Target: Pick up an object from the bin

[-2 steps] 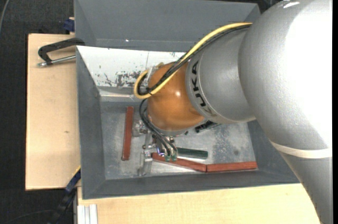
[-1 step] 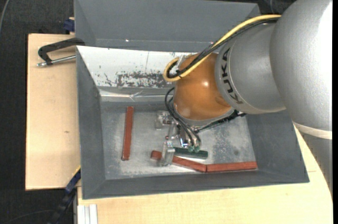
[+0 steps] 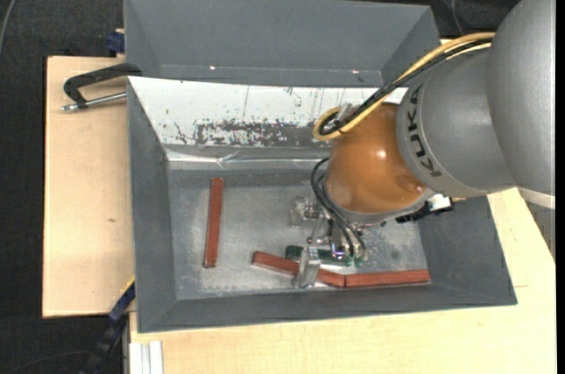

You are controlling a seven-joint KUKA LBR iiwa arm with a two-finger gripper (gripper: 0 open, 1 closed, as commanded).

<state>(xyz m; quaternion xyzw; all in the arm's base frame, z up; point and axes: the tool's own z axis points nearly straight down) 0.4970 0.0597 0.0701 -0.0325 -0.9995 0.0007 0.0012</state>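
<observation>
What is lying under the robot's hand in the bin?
A short reddish-brown flat stick pokes out on both sides; the hand crosses its middle, and another stick meets its right end just clear of the hand.

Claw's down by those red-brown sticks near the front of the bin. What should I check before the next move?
1. Claw is down at the front sticks: ok.
2. Which stick it is on: the left one of the two front sticks. The two meet just to the right of the claw.
3. A stick is actually gripped: cannot tell.
4. Clearance from the front wall: cannot tell. The claw sits close to it.
5. Left stick lies well apart and out of the way: ok.
</observation>
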